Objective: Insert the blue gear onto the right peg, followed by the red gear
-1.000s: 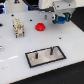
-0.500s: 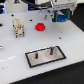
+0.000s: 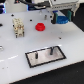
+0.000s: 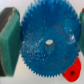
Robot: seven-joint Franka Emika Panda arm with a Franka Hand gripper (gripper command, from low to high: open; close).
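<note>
My gripper (image 3: 60, 18) is at the back on the exterior view's right, shut on the blue gear (image 3: 61, 21) and holding it above the white table. In the wrist view the blue gear (image 4: 47, 42) fills the picture, flat between my two teal fingers (image 4: 9, 40). The red gear (image 3: 41, 26) lies on the table to the exterior view's left of my gripper; it also shows at the edge of the wrist view (image 4: 75, 73). The grey black-bordered plate (image 3: 45, 59) lies near the front, with its right peg (image 3: 51, 50) upright and bare.
The plate's left peg (image 3: 36, 54) stands upright. A small wooden block-like object (image 3: 18, 27) stands at the back on the exterior view's left. The white table (image 3: 15, 55) ends in a dark edge at the front.
My gripper has moved toward the exterior view's right with the blue gear in it. The red gear and the plate have not moved.
</note>
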